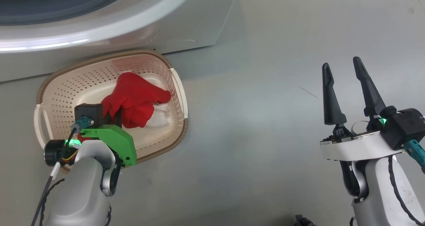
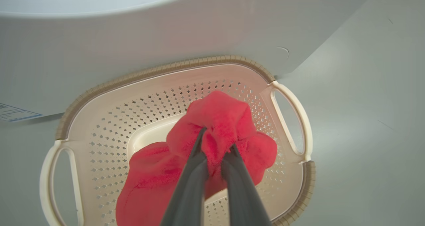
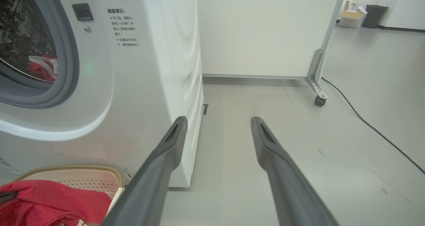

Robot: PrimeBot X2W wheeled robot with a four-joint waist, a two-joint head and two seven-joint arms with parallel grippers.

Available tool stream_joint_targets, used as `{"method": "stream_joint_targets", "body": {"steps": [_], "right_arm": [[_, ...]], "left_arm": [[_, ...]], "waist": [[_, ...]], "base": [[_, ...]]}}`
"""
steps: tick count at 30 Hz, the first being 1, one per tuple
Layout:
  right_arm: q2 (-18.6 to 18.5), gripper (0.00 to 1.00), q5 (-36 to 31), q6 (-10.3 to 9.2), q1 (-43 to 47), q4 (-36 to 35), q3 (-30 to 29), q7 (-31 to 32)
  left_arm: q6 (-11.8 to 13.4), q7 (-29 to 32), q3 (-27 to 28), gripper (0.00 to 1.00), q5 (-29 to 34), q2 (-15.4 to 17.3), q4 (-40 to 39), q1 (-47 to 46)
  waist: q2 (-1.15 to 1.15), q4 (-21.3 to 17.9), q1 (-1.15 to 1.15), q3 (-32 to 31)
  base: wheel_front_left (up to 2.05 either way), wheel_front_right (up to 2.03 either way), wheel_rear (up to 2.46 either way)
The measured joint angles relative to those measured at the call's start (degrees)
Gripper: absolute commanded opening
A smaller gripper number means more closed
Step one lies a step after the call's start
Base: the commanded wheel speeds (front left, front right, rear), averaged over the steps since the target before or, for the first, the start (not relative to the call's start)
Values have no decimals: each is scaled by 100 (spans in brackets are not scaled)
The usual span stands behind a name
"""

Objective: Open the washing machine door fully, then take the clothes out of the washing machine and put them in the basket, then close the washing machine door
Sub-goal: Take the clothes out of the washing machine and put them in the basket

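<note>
With my left gripper (image 2: 218, 138) clamped on the clothes (image 2: 219, 113) in the basket (image 2: 166, 68) and right gripper (image 1: 341, 62) wide, I should release next.

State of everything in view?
washer: opening uncovered, red cloth in drum
basket: upright on floor by washer
garment: bunched in basket, pinched
left gripper: shut on garment
right gripper: open, empty
</note>
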Motion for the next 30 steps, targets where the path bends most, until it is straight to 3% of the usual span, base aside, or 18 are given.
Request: {"method": "stream_joint_targets", "body": {"steps": [5, 18, 20, 21, 22, 23, 30], "right_arm": [[5, 100, 58, 1, -143, 1, 10, 0], [20, 100, 111, -4, -253, 201, -87, 0], [21, 100, 111, -4, -253, 243, -86, 0], [21, 100, 110, -4, -253, 255, -88, 0], [22, 100, 110, -4, -253, 264, -91, 0], [22, 100, 110, -4, -253, 272, -100, 0], [22, 100, 96, -5, -226, 305, -151, 0]], "left_arm": [[-10, 282, 85, 0, -140, 99, 493, -271], [-205, 190, 263, 2, -303, 131, 1419, -673], [-233, 103, 263, 43, -304, 120, 1522, -673], [-249, 56, 264, 53, -304, 115, 1566, -673], [-254, 8, 266, 82, -312, 110, 1591, -673], [-258, -44, 261, 100, -324, 104, 1611, -673], [-357, -475, 196, 100, -326, 60, 1705, -673]], "waist": [[0, -194, 0, 246], [0, -461, 0, 418], [0, -441, 0, 357], [0, -429, 0, 324], [0, -416, 0, 289], [0, -402, 0, 255], [0, -253, 0, 9]], "base": [[0, 0, 0], [0, 0, 0], [0, 0, 0], [0, 0, 0], [0, 0, 0], [0, 0, 0], [0, 0, 0]]}}
